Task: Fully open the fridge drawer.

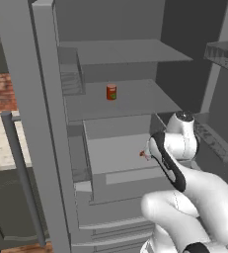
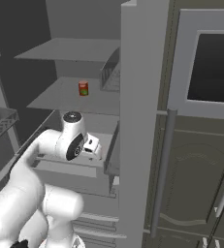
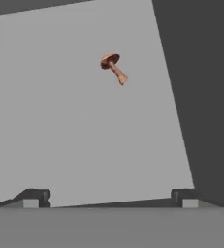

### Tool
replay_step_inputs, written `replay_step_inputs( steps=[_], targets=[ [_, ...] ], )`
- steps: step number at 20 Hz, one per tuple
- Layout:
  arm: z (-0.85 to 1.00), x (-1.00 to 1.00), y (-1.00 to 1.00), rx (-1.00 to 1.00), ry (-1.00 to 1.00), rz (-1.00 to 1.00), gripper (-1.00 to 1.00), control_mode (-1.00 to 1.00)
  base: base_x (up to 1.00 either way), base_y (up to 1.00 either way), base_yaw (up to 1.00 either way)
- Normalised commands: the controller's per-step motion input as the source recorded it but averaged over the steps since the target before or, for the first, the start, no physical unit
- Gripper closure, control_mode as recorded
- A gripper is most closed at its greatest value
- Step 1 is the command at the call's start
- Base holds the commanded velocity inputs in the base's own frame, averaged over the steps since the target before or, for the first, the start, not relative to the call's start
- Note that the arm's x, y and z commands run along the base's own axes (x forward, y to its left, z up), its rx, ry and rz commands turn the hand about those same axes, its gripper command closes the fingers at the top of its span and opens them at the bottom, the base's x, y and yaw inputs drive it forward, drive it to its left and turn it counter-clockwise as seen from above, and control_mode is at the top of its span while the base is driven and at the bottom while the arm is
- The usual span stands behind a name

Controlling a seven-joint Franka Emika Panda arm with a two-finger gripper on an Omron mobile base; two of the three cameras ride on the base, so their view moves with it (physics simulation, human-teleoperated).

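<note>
**A:** Looking at the left base view, where does the drawer (image 1: 116, 154) sit from the end effector (image 1: 146, 154)?

**B:** Centre of the frame, under the shelf (image 1: 135, 101) with the red can (image 1: 111, 92). The end effector hangs over the drawer's right half, pointing down into it. In the hand view, the pale floor (image 3: 79, 135) covers the left and centre of the frame, with a mushroom (image 3: 113, 67) lying in the upper middle.

**A:** And the drawer's long axis?

**B:** It runs side to side across the fridge. The front lip (image 1: 135, 175) lies below the end effector in the left base view, toward the robot. So the pull, I judge, goes back toward the base, square to that long axis.

**A:** End effector state?

**B:** The two fingertips (image 3: 36, 197) stand wide apart at the bottom of the hand view, with nothing between them. Spread and empty.

**A:** How far out is the drawer?

**B:** Partly out, I judge; its floor shows past the shelf edge. I cannot tell how much travel remains.
</note>
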Motion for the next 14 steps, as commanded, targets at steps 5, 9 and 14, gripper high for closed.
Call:
replay_step_inputs(
  steps=[5,9,14],
  targets=[
    [1.00,-0.47,0.22,0.15,-0.48,-0.03,-1.00,-1.00,0.00,0.00,0.00],
    [1.00,-0.48,0.23,0.05,-0.44,0.00,-1.00,-1.00,0.00,0.00,0.00],
    [0.30,-0.15,0.07,0.03,-0.18,0.01,-1.00,-1.00,0.00,0.00,0.00]
  ],
)
